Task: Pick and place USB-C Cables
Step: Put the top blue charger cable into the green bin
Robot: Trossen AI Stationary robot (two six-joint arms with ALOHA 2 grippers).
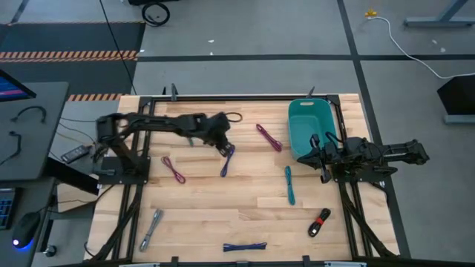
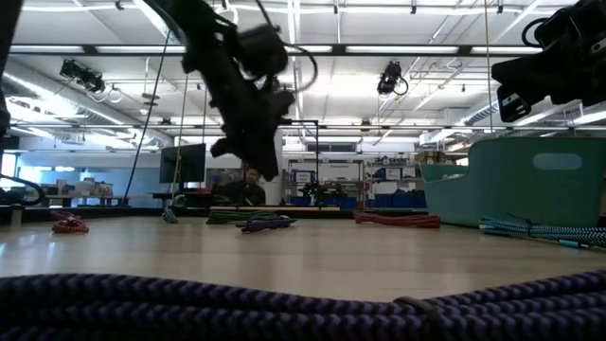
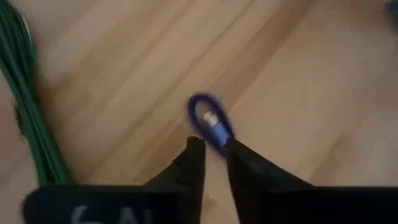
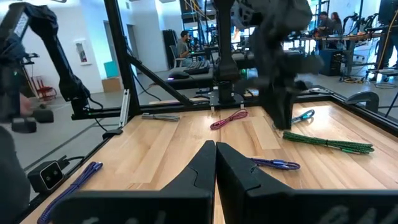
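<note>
- Your left gripper (image 1: 223, 141) hangs above the far-left part of the table (image 1: 223, 200), over the purple cable (image 1: 226, 159). Its wrist camera shows the looped end of that cable (image 3: 210, 121) just past the fingertips (image 3: 194, 148), which stand a narrow gap apart and hold nothing; I judge this a lineup for a grasp.
- Your right gripper (image 1: 318, 148) waits at the near edge of the teal bin (image 1: 308, 126); its jaws are closed and empty.
- Progress looks early. I can't see any cable inside the bin from overhead.
- Cables lying on the wood in the overhead view: a magenta one (image 1: 173, 169), a maroon one (image 1: 269, 136), a teal one (image 1: 289, 184), a silver-grey one (image 1: 151, 227), a blue one (image 1: 245, 247) and a black-red one (image 1: 320, 221).
- A green cable (image 4: 328, 142) lies beside the purple one, wholly hidden under the left arm from above.
- So, assuming the bin is the target, you have about eight cables left to move.
</note>
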